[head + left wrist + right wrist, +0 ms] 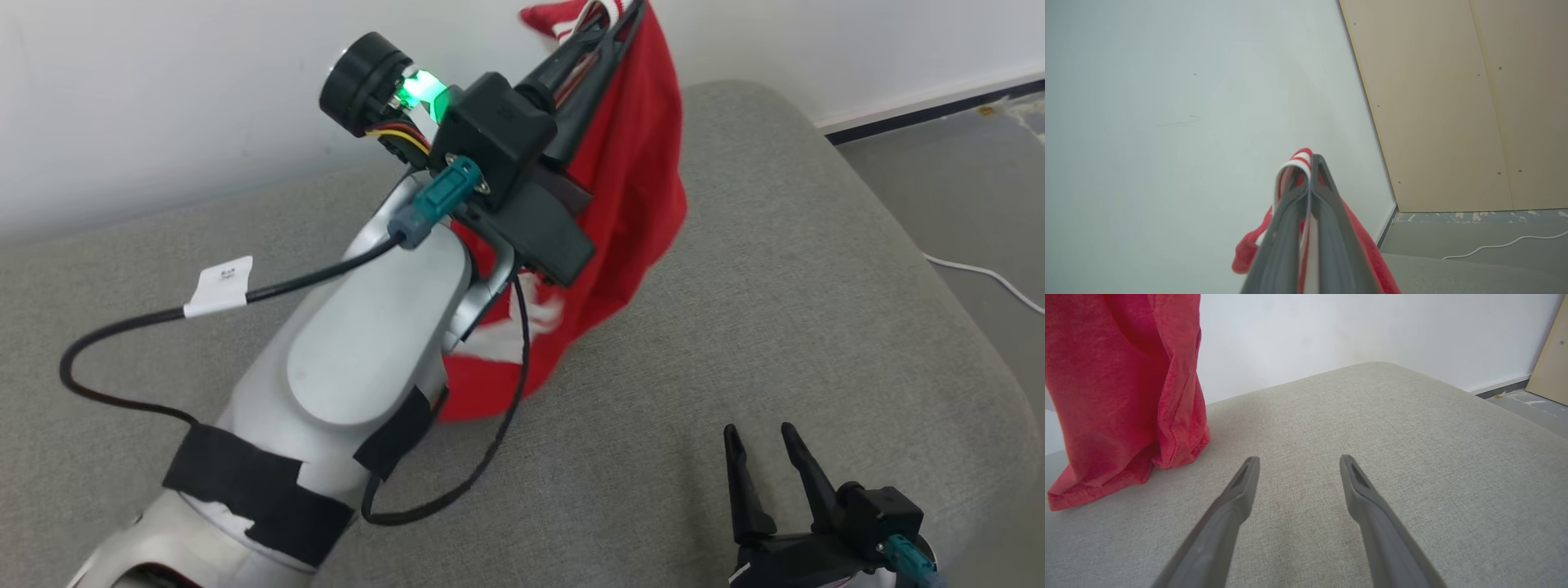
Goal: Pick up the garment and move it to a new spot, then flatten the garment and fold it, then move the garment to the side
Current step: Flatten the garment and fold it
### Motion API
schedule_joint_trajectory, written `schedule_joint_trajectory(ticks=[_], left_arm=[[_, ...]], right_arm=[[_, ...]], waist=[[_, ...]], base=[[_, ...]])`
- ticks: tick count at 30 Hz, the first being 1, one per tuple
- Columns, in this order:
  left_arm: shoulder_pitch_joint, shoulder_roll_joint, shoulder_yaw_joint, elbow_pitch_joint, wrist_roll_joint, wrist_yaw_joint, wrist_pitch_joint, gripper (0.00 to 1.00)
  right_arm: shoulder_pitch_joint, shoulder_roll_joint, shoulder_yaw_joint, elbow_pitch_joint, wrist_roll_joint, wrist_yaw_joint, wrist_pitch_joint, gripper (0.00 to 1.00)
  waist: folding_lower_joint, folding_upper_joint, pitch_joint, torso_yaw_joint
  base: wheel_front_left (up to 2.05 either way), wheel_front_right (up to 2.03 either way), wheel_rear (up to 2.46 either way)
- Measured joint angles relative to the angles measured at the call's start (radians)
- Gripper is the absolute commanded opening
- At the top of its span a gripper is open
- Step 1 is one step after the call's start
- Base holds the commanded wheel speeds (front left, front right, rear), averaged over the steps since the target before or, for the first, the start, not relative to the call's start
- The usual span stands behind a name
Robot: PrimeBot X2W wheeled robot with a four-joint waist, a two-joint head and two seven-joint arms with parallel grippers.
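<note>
Left forearm rises diagonally across the head view; left hand, raised, pinches the red garment, which hangs down to the grey cushion. Right hand sits low, fingers spread. Left wrist view: fingers pressed together on the striped hem. Right wrist view: spread fingers empty; garment's lower edge touches the cushion.

Under me spreads a wide grey cushion, finely woven, its far corner rounded. Behind it stands a plain white wall, edged at the bottom by a skirting strip. To my right, the grey floor carries a thin white cord lying in a loose curve. A pale wooden board, dotted with small screws, stands beside the wall.
</note>
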Motion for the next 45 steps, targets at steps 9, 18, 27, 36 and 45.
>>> schedule_joint_trajectory(ticks=[9, 18, 27, 36, 45], left_arm=[[0.241, 0.082, -0.088, -0.030, -0.124, -0.003, -0.025, 0.00], [0.630, 0.257, -0.077, -0.164, -0.254, 0.039, 0.057, 0.00], [0.849, 0.404, -0.038, -0.279, -0.303, 0.175, 0.166, 0.00], [0.918, 0.445, 0.069, -0.253, -0.250, 0.504, 0.235, 0.00], [0.990, 0.428, 0.132, -0.288, -0.278, 0.646, 0.250, 0.08]], right_arm=[[0.003, 0.000, -0.028, -0.016, -0.001, 0.000, 0.000, 1.00], [0.006, 0.000, -0.033, -0.023, -0.011, 0.000, 0.000, 1.00], [0.004, 0.001, -0.031, -0.020, -0.023, 0.000, 0.000, 1.00], [0.003, 0.000, -0.014, -0.009, -0.024, 0.000, 0.000, 1.00], [0.014, 0.000, -0.023, -0.008, -0.025, 0.000, 0.000, 1.00]], waist=[[0.0001, 0.0000, 0.024, 0.055], [0.0000, 0.0000, 0.040, 0.164], [0.0000, 0.0000, 0.050, 0.243], [0.0000, 0.0000, 0.026, 0.228], [0.0000, 0.0000, 0.005, 0.209]], base=[[0.00, 0.00, 0.00], [0.00, 0.00, 0.00], [0.00, 0.00, 0.00], [0.00, 0.00, 0.00], [0.00, 0.00, 0.00]])
